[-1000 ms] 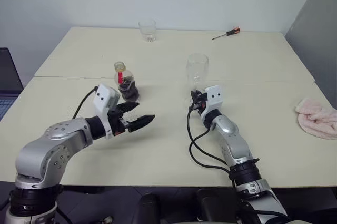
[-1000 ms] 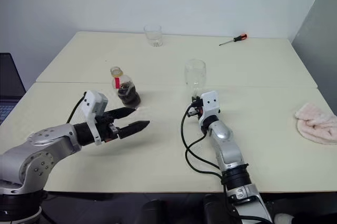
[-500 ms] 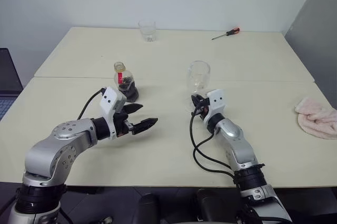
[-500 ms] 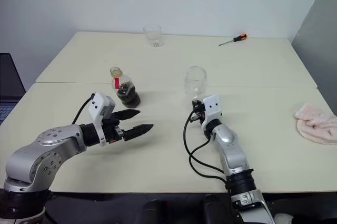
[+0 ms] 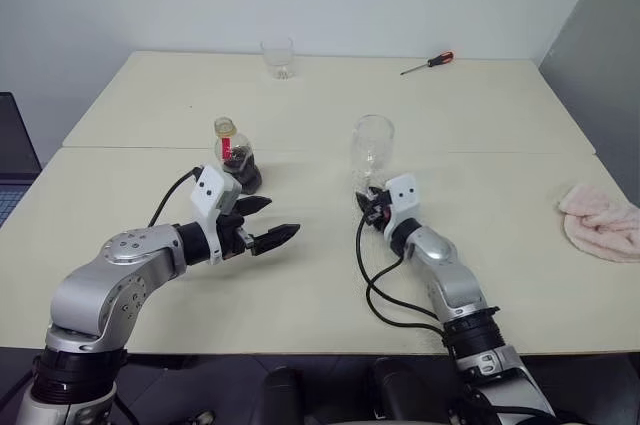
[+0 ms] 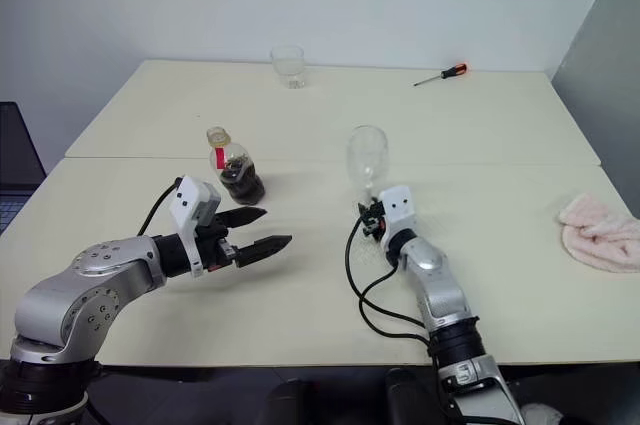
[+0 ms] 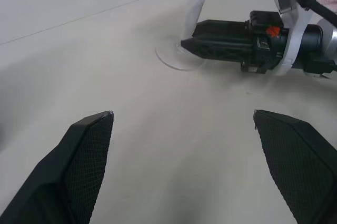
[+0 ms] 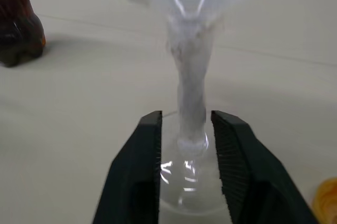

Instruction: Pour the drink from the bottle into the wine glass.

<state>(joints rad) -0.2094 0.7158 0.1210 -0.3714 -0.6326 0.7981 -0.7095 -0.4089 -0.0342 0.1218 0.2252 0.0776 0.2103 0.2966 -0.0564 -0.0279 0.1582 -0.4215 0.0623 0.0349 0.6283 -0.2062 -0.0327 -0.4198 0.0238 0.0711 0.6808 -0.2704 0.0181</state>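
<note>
The wine glass (image 5: 372, 143) stands upright on its foot (image 7: 178, 58) mid-table, and its bowl looks empty. My right gripper (image 8: 186, 129) lies level at the stem, open, one finger on either side with a thin gap to the glass. The bottle (image 5: 238, 160) stands left of it, with dark drink (image 8: 18, 29) in its ribbed base and a red strip on the neck. My left gripper (image 5: 282, 217) hovers open in front of and slightly right of the bottle, holding nothing.
A short clear tumbler (image 5: 277, 57) and a red-handled screwdriver (image 5: 428, 64) lie at the far edge. A pink cloth (image 5: 600, 223) sits at the right edge and a laptop (image 5: 14, 155) at the left. A black cable (image 5: 375, 280) loops beside my right forearm.
My right gripper has sunk a little with the wine glass and its fingers have parted from the stem. My left arm has moved slightly to the right, and the camera view has shifted slightly.
</note>
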